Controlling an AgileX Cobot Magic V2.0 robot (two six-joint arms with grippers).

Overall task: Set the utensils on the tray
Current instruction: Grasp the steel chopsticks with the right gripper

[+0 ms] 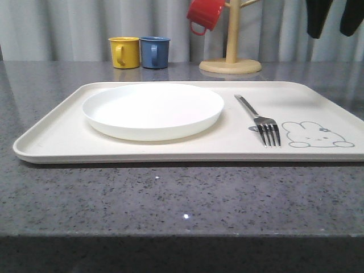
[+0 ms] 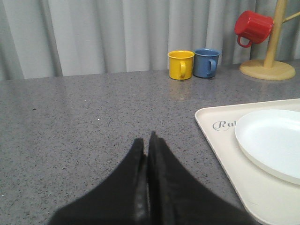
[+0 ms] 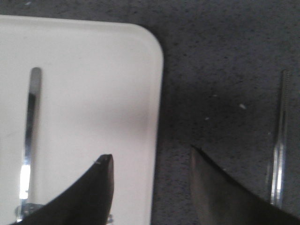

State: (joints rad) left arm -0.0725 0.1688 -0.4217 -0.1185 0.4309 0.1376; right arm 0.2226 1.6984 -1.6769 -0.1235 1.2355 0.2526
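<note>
On the grey table (image 1: 170, 193), the right hand (image 3: 152, 161) hangs spread; chopsticks (image 3: 280, 140) lie just beside its outer finger, thin, stiff, slippery: best pinched mid-length. Left hand (image 2: 147, 145) pressed together.

Light is soft and even, shadows faint. The plate (image 1: 152, 109) glares white. Beside the right gripper (image 3: 151, 161), the fork (image 3: 29, 140) blurs.

Tray (image 1: 57, 133) sitting on surface (image 1: 170, 193), plate (image 1: 152, 109) lying on tray's left, fork (image 1: 259, 120) lying right of plate, mugs (image 1: 139, 52) standing behind tray
</note>
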